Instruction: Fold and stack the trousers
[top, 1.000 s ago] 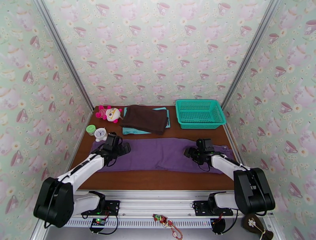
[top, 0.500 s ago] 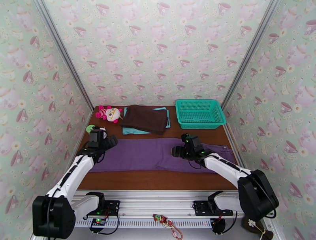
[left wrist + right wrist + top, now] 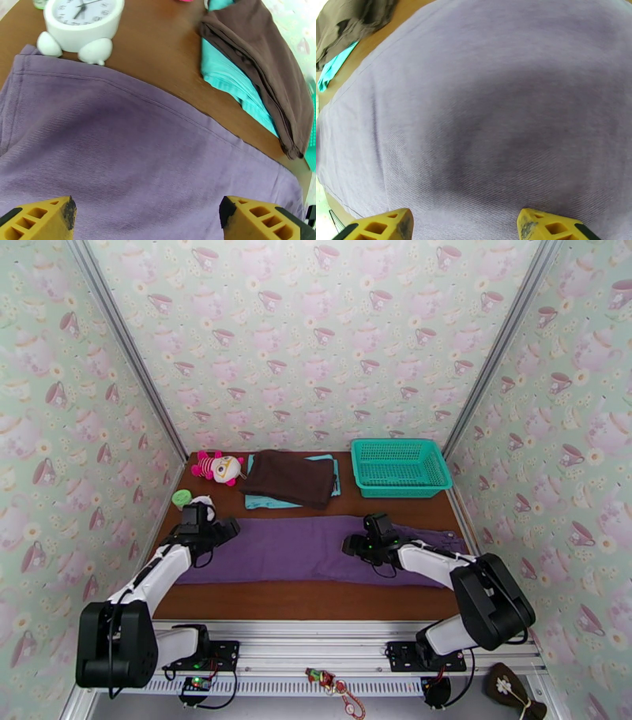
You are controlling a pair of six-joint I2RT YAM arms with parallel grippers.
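Camera above: trousers (image 3: 316, 549) lie flat in a long strip under both grippers; left gripper (image 3: 223, 529) hangs over their left end, right gripper (image 3: 352, 545) right of the middle.
Left wrist: fingers spread wide, empty; trousers beneath, clock (image 3: 81, 19) ahead, brown garment (image 3: 256, 59) ahead-right.
Right wrist: fingers apart, empty; trousers beneath.

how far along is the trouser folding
Done: the trousers lie flat in one long strip. In hand: nothing; the left gripper and the right gripper hover open over them. Left: folding them short and stacking them, perhaps on the brown garment.
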